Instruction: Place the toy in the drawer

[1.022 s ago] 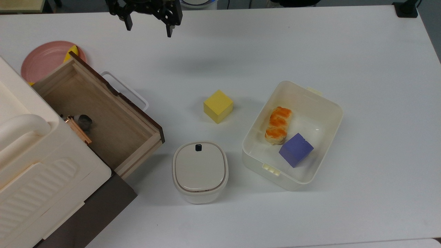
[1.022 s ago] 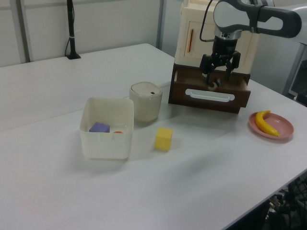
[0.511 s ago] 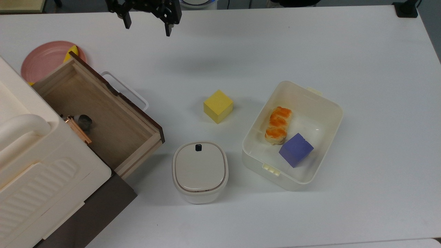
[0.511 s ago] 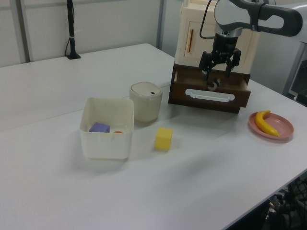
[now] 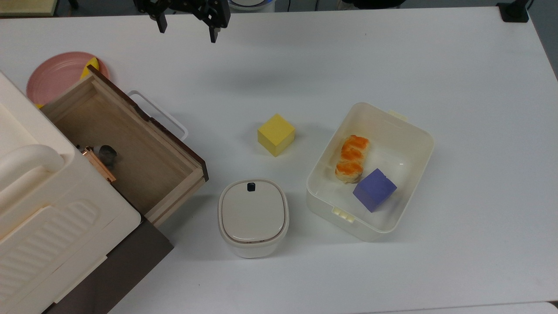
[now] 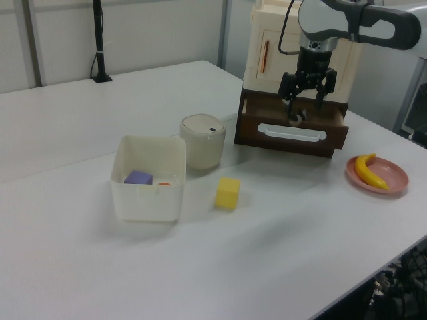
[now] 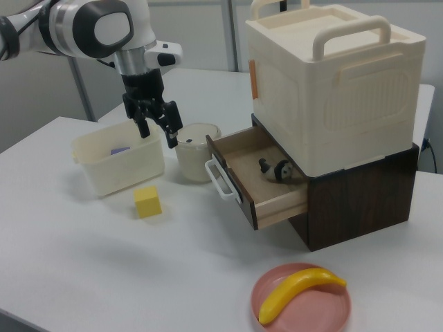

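Observation:
The drawer (image 5: 144, 152) stands pulled open from the dark brown cabinet, its white loop handle (image 5: 159, 114) facing the table's middle. The toy (image 5: 107, 153), small, black and white and panda-like, lies on the drawer floor at the back, close under the cream case; in the right view the toy (image 7: 277, 169) rests inside the drawer (image 7: 243, 164). My gripper (image 5: 187, 29) hangs open and holding nothing, high over the table near the top view's top edge, apart from the drawer. In the right view the gripper (image 7: 160, 133) hovers left of the drawer and of the lidded pot. In the left view the gripper (image 6: 305, 100) appears in front of the drawer (image 6: 293, 133).
A yellow cube (image 5: 276, 134) sits mid-table. A white tub (image 5: 405, 124) holds a purple cube (image 5: 374, 189) and a pastry (image 5: 352, 158). A lidded cream pot (image 5: 253, 216) stands by the drawer's corner. A pink plate (image 7: 325, 315) carries a banana (image 7: 301, 290). A cream case (image 7: 332, 83) tops the cabinet.
The open gripper has risen a little and drifted toward the top view's top edge. The toy and everything else stay put.

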